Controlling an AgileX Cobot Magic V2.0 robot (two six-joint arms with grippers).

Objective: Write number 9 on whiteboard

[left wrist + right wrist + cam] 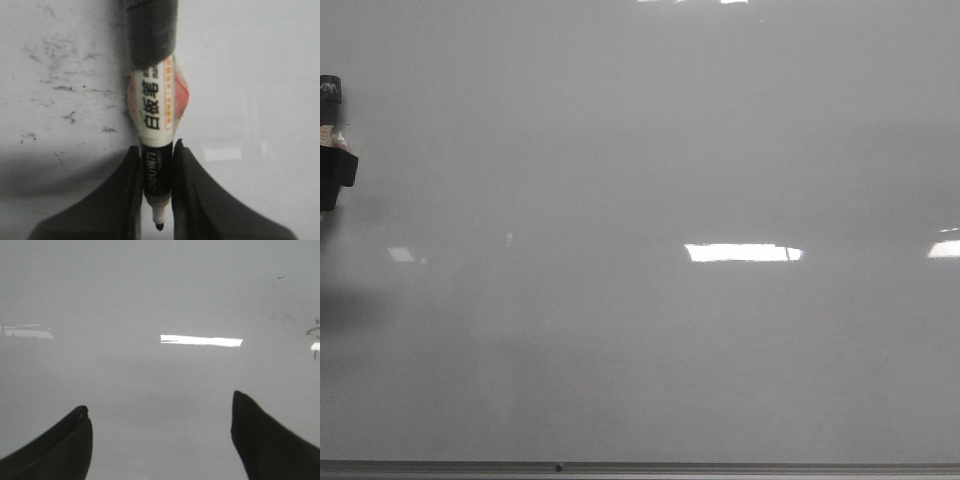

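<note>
The whiteboard (650, 180) fills the front view, pale grey and glossy, with its thin metal frame along the near edge. No number 9 shows on it in any view. My left gripper (156, 147) is shut on a whiteboard marker (155, 115), white and black with printed characters, its black tip (159, 226) pointing away from the wrist camera. In the front view the marker and left gripper (332, 140) show only at the far left edge. My right gripper (160, 407) is open and empty over bare board (160, 300).
Faint grey smudges (65, 90) mark the board beside the marker. More small specks (300, 322) lie near the right gripper. Bright light reflections (742, 252) sit on the board's middle. A small dark dot (558, 467) sits on the frame edge.
</note>
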